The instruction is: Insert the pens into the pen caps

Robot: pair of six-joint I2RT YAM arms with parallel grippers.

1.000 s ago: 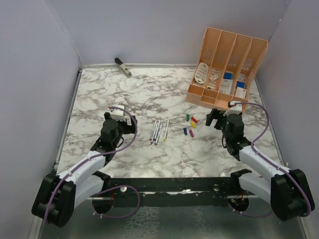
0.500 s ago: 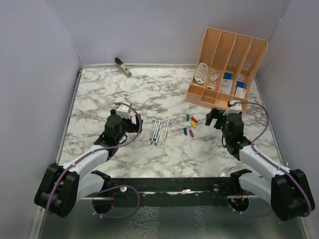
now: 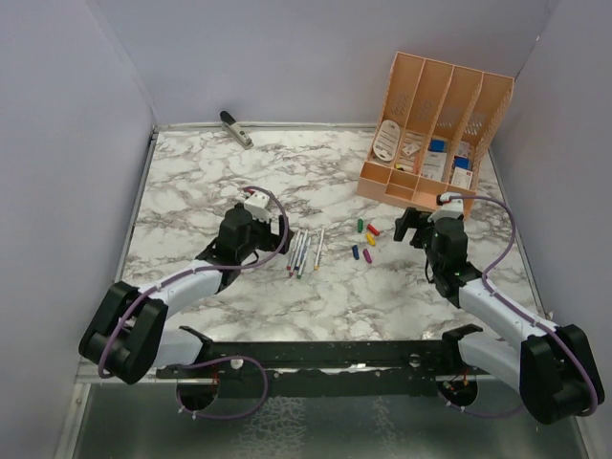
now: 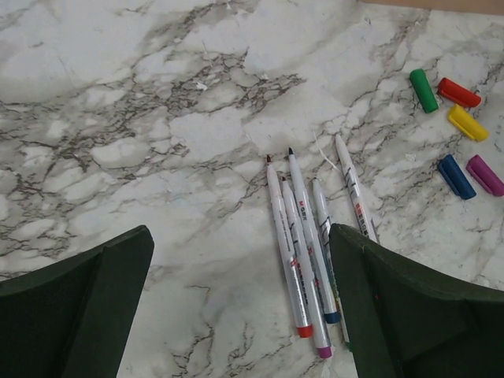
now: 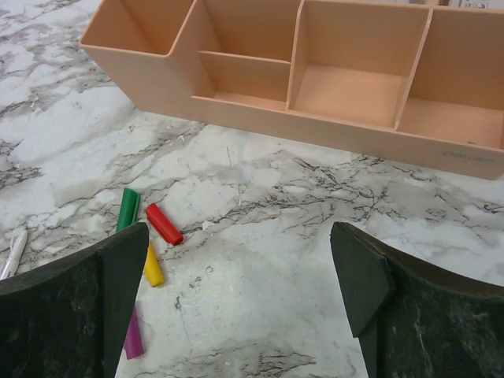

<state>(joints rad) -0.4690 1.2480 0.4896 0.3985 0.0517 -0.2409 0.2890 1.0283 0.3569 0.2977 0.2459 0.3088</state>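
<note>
We judge this the approach step, nothing grasped. Left gripper [image 3: 272,232] wide, empty; pens [image 3: 304,251] bunched on marble at its 3 o'clock. Right gripper [image 3: 411,226] wide, empty; pen caps [image 3: 365,241] at its 9 o'clock. Next: left must single out one pen.

pens [image 3: 304,251] left of pen caps [image 3: 364,241] | organizer [image 3: 382,185] behind pen caps | clip tool [image 3: 235,128] at back left | all on table [image 3: 239,182]
</note>
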